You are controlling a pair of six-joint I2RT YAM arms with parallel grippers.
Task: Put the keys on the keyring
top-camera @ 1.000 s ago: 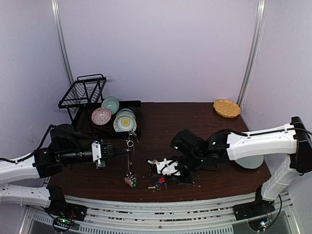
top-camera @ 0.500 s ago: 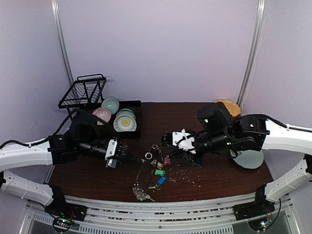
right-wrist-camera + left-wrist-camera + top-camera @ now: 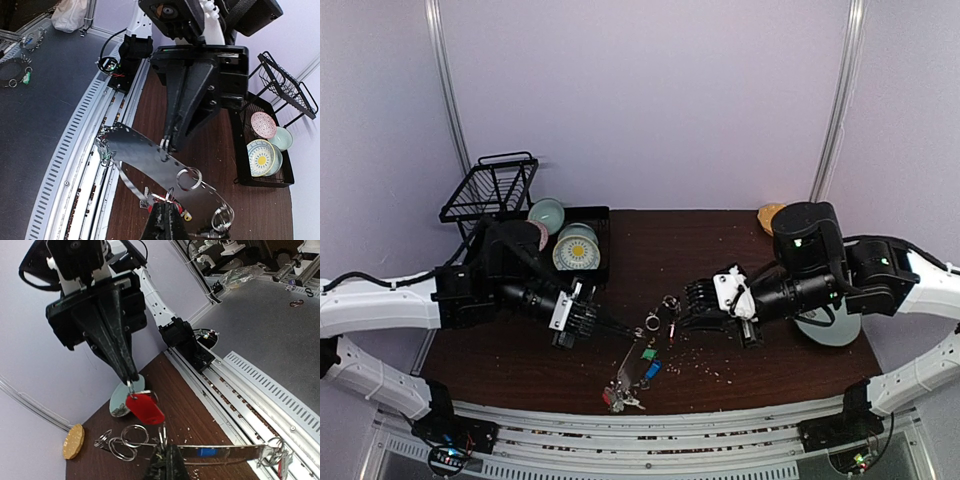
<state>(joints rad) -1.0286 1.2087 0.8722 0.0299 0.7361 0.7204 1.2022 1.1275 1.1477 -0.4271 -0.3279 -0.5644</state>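
The keyring (image 3: 225, 452) is a thin metal hoop held above the table. My left gripper (image 3: 642, 328) is shut on its upper part, and its tips (image 3: 165, 454) show at the bottom of the left wrist view. Several keys (image 3: 618, 397) hang bunched at the hoop's low end, while a green-tagged key (image 3: 647, 352) and a blue-tagged key (image 3: 653, 368) lie on the table. My right gripper (image 3: 678, 320) faces the left one tip to tip. It is shut on the small ring of a red-tagged key (image 3: 145, 408), which dangles just above the hoop. Loose split rings (image 3: 122, 442) hang on the hoop beside it.
A black dish rack (image 3: 590, 215) with patterned plates stands at the back left, with a wire basket (image 3: 490, 190) behind it. An orange plate (image 3: 767, 214) lies at the back right and a pale plate (image 3: 835, 332) under the right arm. Crumbs dot the brown table (image 3: 650, 240).
The left gripper has carried the keyring rightward to the table's middle. The right gripper has risen from the table with the red-tagged key and now meets the left one.
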